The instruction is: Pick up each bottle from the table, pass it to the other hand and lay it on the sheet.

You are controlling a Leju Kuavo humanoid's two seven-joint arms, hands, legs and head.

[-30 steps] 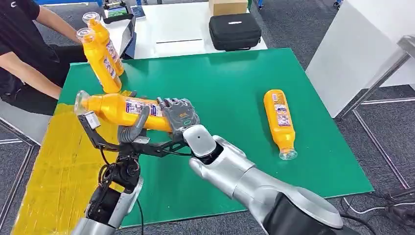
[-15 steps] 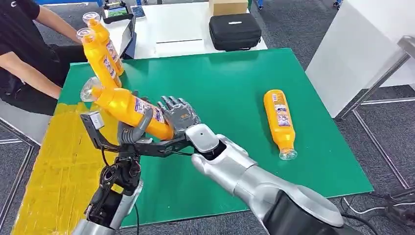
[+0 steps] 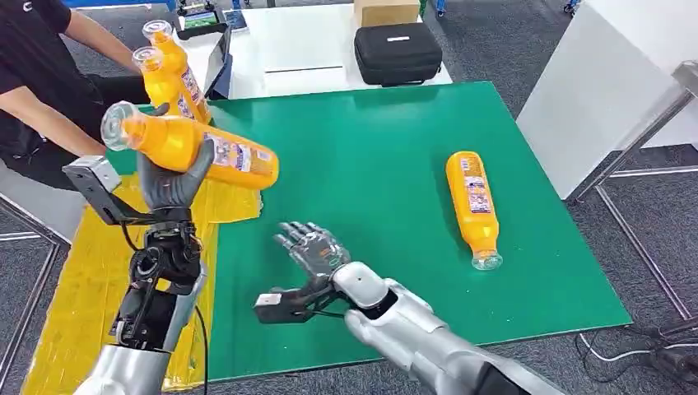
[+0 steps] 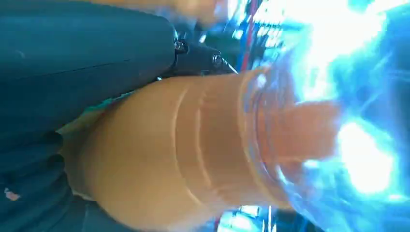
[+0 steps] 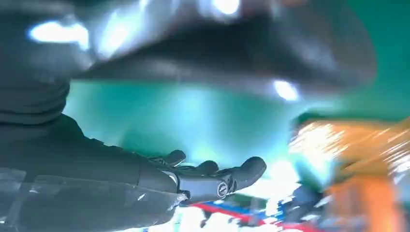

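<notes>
Up above the left side of the surface (image 3: pixel 395 148), the left hand (image 3: pixel 169 177) has its fingers wrapped round the neck end of an orange bottle (image 3: pixel 193 146), and it's holding it clear of everything. Long axis runs roughly level, clear cap end pointing out past the hand toward the seated person (image 3: pixel 33 90), base end sticking out the other way over the green. The left wrist view is basically one big orange blur of the same bottle pressed into the palm.

Right below that hand is the yellow sheet (image 3: pixel 90 280), so I'd say the next move is mostly a straight drop, maybe a bit toward the robot's body, keeping the bottle on its side.

Right hand (image 3: pixel 313 247) is low over the green, fingers spread, nothing in it, well apart from the held bottle. It's the nearer one to the last bottle (image 3: pixel 472 206), which lies off to its right, long axis running away from the robot, cap end nearest. Two more bottles (image 3: pixel 173 70) stand beyond the left hand.
</notes>
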